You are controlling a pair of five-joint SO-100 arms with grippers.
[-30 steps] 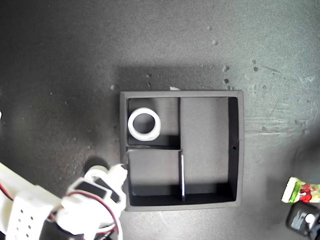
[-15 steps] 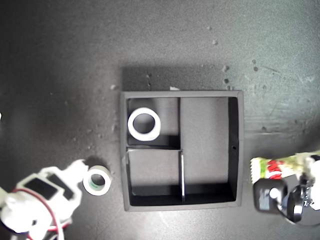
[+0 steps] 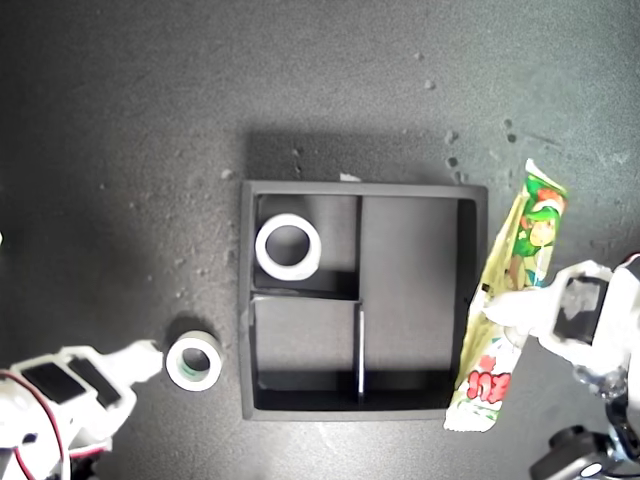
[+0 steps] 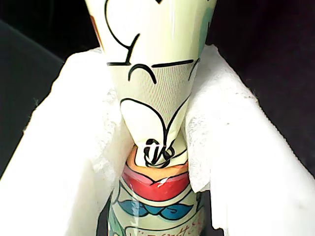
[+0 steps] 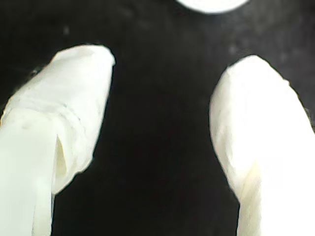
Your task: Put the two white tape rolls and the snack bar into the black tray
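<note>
The black tray is seen on the dark counter, slightly right of centre in the exterior view. The all-white tape roll lies flat in the tray's small compartment at the far left in the exterior view; the other small compartment, nearer the bottom of that view, and the tall rectangular one hold nothing. The second tape roll, with a greenish inner core, lies flat on the counter just outside the tray's left wall in the exterior view, not touching it. The snack bar is held by my first hand alongside the tray's right wall in the exterior view, its length running roughly parallel to that wall, slightly tilted, with the red lettering at the end nearer the bottom of the view. In the first wrist view the padded white fingers are closed on the snack bar, pinching the wrapper in at its middle. My second hand is seen at the lower left of the exterior view, just beside the greenish-cored roll; whether it touches the roll cannot be told. In the second wrist view its fingers are spread apart with bare counter between them.
</note>
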